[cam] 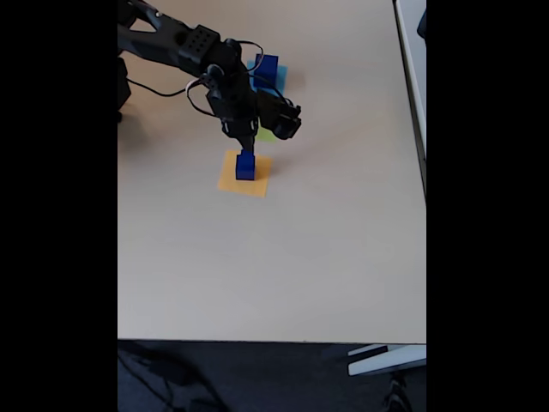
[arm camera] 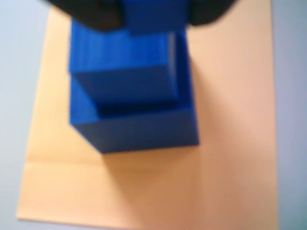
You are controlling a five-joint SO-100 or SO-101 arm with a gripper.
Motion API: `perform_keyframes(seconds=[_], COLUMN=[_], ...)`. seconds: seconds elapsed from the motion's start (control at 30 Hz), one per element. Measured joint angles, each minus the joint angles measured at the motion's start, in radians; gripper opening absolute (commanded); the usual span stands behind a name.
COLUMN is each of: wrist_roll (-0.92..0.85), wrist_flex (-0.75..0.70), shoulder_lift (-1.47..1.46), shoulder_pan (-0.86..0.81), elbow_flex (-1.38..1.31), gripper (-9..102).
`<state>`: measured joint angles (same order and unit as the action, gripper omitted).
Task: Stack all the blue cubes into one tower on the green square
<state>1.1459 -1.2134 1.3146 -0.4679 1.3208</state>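
- In the wrist view you look down on a blurred stack of blue cubes sitting on an orange patch; the widest cube is at the bottom, a smaller one rests on it toward the upper left, and a third, smaller still, sits at the very top edge of the picture
- The gripper shows as two dark shapes at the top edge, one either side of that topmost cube; the fingers press on it, so the claw grips it
- In the fixed view the black arm reaches from the upper left over a pale table; its gripper points straight down just above the blue stack on the orange patch
- Behind the arm another blue cube sits on a light-blue patch
- The green square peeks out just beside the gripper, between the orange and light-blue patches, mostly hidden by the arm
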Motion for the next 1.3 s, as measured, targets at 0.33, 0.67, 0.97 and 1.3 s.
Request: perform_keyframes(seconds=[0.33, 0.67, 0.97, 1.3], wrist_roll=[-0.009, -0.012, -0.011, 0.006], wrist_flex=[0.02, 0.02, 0.023, 0.029], shoulder_lift=[0.0, 0.0, 0.0, 0.0], shoulder_pan=[-0.028, -0.026, -0.026, -0.026], elbow_flex=[0.012, 0.017, 0.018, 0.023], gripper=[0, 0, 0, 3])
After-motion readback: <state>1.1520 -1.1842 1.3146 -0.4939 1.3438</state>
